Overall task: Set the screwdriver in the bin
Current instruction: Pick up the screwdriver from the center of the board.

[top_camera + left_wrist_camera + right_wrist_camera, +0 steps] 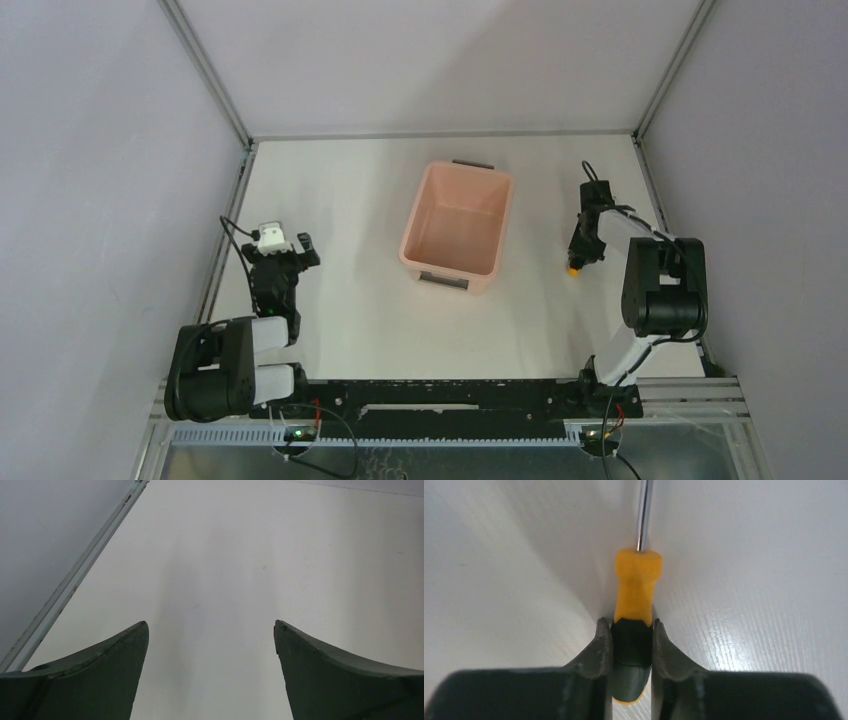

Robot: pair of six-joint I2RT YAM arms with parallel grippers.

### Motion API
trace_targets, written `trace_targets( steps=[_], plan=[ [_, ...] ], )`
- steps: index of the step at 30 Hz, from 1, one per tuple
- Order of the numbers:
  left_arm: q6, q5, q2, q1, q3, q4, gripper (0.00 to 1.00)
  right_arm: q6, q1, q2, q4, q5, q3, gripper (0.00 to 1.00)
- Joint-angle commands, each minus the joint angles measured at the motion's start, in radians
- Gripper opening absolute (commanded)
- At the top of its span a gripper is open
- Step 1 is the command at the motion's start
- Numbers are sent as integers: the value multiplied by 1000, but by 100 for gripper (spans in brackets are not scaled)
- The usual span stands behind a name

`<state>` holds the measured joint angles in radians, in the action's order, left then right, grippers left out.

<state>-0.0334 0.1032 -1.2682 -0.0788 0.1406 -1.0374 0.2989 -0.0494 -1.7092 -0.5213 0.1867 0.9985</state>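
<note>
Grasp made, transfer pending. Right tool (pixel 631 626) is clamped on the black part of the screwdriver (pixel 636 587) handle, with the shaft pointing away from the wrist. The overhead view puts this low over the surface (pixel 350 200), to the right of the bin (pixel 455 220) and apart from it. Whether the screwdriver is off the surface, I cannot tell. The bin looks empty. Left tool (pixel 210 627) has its fingers spread and holds nothing, well left of the bin. Remaining, by my judgement: lift, carry left over the rim, release.
</note>
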Motion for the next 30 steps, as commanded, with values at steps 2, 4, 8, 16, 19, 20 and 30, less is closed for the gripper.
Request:
trace_targets(
  steps=[2, 4, 8, 16, 19, 20, 30],
  plan=[
    [17, 10, 12, 8, 43, -35, 100, -14, -18, 32, -14, 53, -32, 0],
    [17, 10, 12, 7, 44, -35, 100, -19, -18, 79, -44, 63, -26, 0],
    [17, 10, 11, 4, 45, -35, 100, -28, -18, 181, -122, 84, 13, 0],
    [17, 10, 11, 6, 45, -35, 100, 1, 3, 339, -323, 50, 143, 0],
    [17, 10, 12, 6, 44, -35, 100, 17, 44, 389, -371, 37, 208, 0],
    [17, 10, 11, 6, 44, -35, 100, 31, 80, 402, -393, 37, 237, 0],
    [17, 10, 11, 7, 45, -35, 100, 152, 449, 291, -635, 188, 683, 0]
  ],
)
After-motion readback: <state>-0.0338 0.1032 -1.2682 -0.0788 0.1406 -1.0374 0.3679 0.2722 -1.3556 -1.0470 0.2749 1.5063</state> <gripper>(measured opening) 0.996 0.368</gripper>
